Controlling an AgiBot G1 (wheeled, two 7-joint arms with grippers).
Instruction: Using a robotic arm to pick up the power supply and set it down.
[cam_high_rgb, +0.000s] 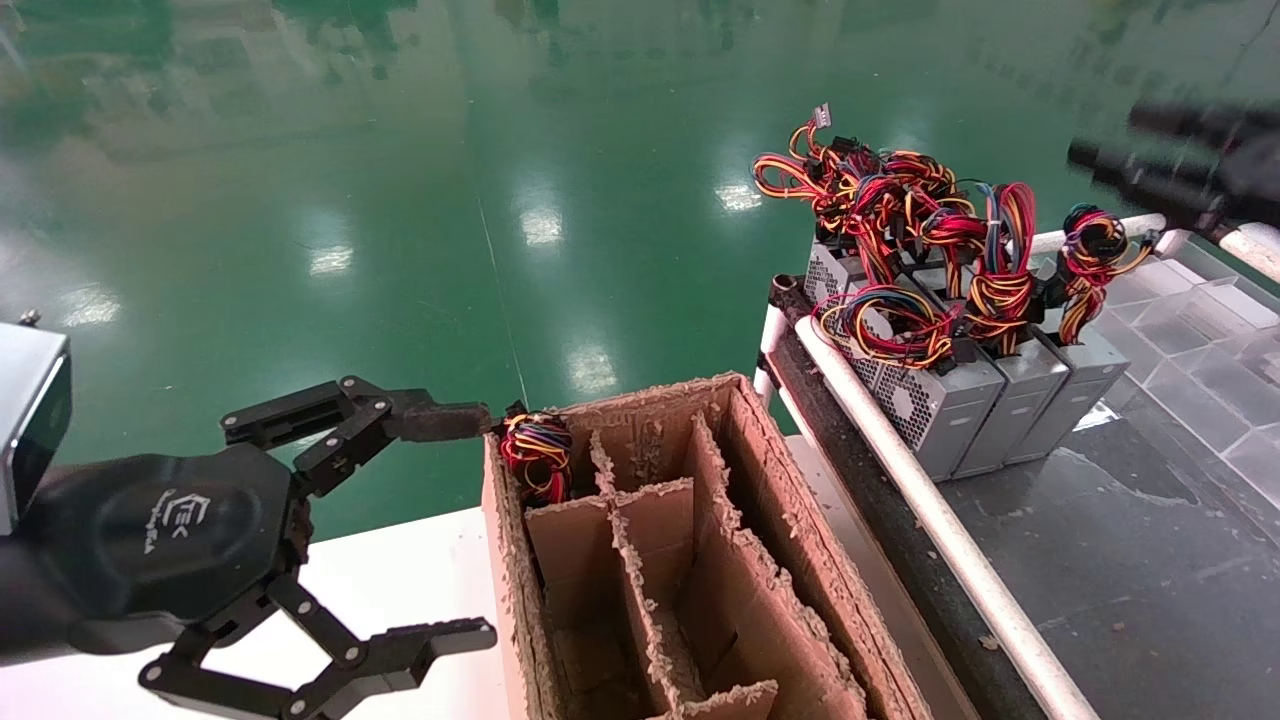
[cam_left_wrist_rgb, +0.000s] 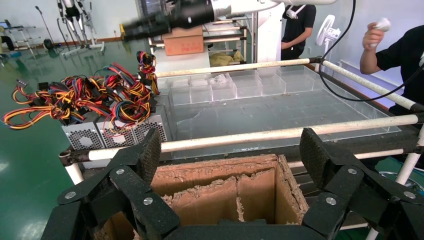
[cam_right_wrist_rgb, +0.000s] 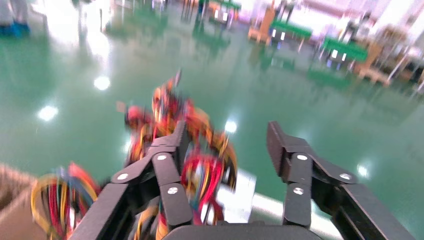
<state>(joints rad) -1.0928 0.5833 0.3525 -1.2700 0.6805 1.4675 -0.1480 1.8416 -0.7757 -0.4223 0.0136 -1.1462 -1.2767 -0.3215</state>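
Note:
The power supply (cam_high_rgb: 1085, 375) is the rightmost grey box in a row on the black cart, with a compact tied wire bundle (cam_high_rgb: 1095, 245) on top. My right gripper (cam_high_rgb: 1110, 140) hangs blurred, above and to the right of that bundle, on the white robotic arm (cam_left_wrist_rgb: 260, 5). The left wrist view has that gripper (cam_left_wrist_rgb: 131, 30) just above the bundle (cam_left_wrist_rgb: 146, 65). Seen from its own wrist, the right gripper (cam_right_wrist_rgb: 227, 145) is open and holds nothing, with blurred wires (cam_right_wrist_rgb: 200, 170) beyond it. My left gripper (cam_high_rgb: 450, 530) is open beside the cardboard box (cam_high_rgb: 760, 560).
Three vented grey supplies (cam_high_rgb: 935, 405) with loose looping cables (cam_high_rgb: 880, 195) stand left of the plain one. A white rail (cam_high_rgb: 900, 460) edges the cart. A wire bundle (cam_high_rgb: 537, 455) pokes from the box's far-left compartment. Clear trays (cam_left_wrist_rgb: 225, 87) and a person (cam_left_wrist_rgb: 395, 50) lie beyond.

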